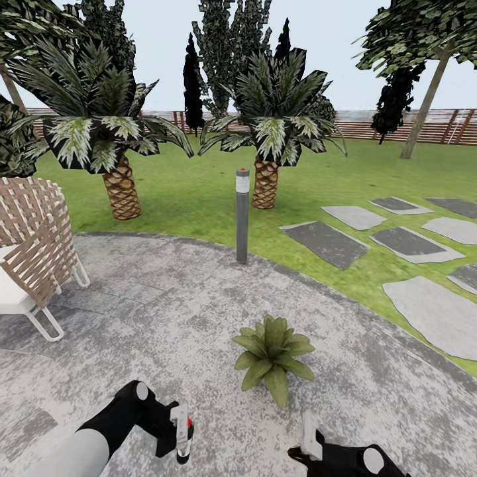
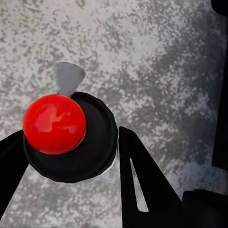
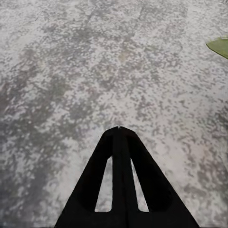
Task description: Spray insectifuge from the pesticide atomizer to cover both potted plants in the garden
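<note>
- Left gripper [image 1: 177, 434]: clamped on the pesticide atomizer [image 1: 182, 437], low and near-left in the head view, above the paved patio [image 1: 165, 311].
- In the left wrist view the atomizer [image 2: 71, 142] sits between the two dark fingers [image 2: 142, 175], seen from above: a red cap, a dark round body, a pale nozzle tip pointing away.
- Right gripper [image 1: 311, 440]: jaws pressed together with nothing between them; the right wrist view shows the fingers [image 3: 118, 175] meeting at a point over bare paving.
- Potted plant [image 1: 271, 351]: a low green rosette on the patio, just beyond and between the two grippers; its pot is hidden by the leaves. One leaf tip [image 3: 219, 46] shows in the right wrist view.
- Handling, as judged: the bottle looks light, rigid and smooth, so liable to twist in the jaws; a hold around the body below the head seems soundest.
- Contents: fill level cannot be told.
- A grey bollard lamp [image 1: 242, 215] stands at the far patio edge, a wicker seat [image 1: 33, 245] at left.
</note>
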Robot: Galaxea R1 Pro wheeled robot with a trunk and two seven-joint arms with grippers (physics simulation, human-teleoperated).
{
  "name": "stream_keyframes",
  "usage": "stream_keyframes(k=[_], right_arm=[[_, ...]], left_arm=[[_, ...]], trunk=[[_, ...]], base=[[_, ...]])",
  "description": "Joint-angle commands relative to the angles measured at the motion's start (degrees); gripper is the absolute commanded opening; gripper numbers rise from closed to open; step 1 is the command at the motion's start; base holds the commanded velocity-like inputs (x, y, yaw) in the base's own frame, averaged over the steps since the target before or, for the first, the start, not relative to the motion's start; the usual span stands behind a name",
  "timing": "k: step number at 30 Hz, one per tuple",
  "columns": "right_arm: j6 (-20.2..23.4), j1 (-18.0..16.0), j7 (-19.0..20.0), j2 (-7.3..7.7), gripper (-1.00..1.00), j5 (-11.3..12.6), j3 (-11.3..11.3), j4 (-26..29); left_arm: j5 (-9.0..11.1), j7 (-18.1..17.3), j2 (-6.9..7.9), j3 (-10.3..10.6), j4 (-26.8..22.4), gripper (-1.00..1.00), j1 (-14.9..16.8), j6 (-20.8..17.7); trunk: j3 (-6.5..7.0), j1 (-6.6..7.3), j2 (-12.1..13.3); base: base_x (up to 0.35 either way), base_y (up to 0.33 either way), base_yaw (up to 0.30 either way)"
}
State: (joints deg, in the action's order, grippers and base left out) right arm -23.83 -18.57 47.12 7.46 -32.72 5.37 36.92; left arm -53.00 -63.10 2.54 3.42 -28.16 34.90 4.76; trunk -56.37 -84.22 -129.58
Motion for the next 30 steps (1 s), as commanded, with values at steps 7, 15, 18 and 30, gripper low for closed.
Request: stream_keyframes(k=[7,15,18,30], right_arm=[[-0.2,0.0,0.0,-3.47,-1.0,-0.5,0.2,0.2],[-0.2,0.0,0.0,-6.48,-1.0,-0.5,0.2,0.4],[-0.2,0.0,0.0,-7.22,-1.0,-0.5,0.2,0.5],[-0.2,-0.1,2.3,-9.01,-1.0,-0.4,0.2,1.9]], left_arm=[[-0.2,-0.3,-2.3,0.2,0.0,-1.0,0.0,0.3],[-0.2,-0.4,-3.04,0.1,0.0,-1.0,0.0,0.3],[-0.2,-0.4,-3.33,0.0,0.0,-1.0,0.0,0.3],[-1.1,-0.4,-6.74,0.4,0.0,-1.0,-0.1,0.5]], trunk=[[-0.05,0.01,0.0],[-0.05,0.01,0.0],[-0.05,0.01,0.0],[-0.05,0.01,0.0]], base=[[0.0,0.0,0.0],[0.0,0.0,0.0],[0.0,0.0,0.0],[0.0,0.0,0.0]])
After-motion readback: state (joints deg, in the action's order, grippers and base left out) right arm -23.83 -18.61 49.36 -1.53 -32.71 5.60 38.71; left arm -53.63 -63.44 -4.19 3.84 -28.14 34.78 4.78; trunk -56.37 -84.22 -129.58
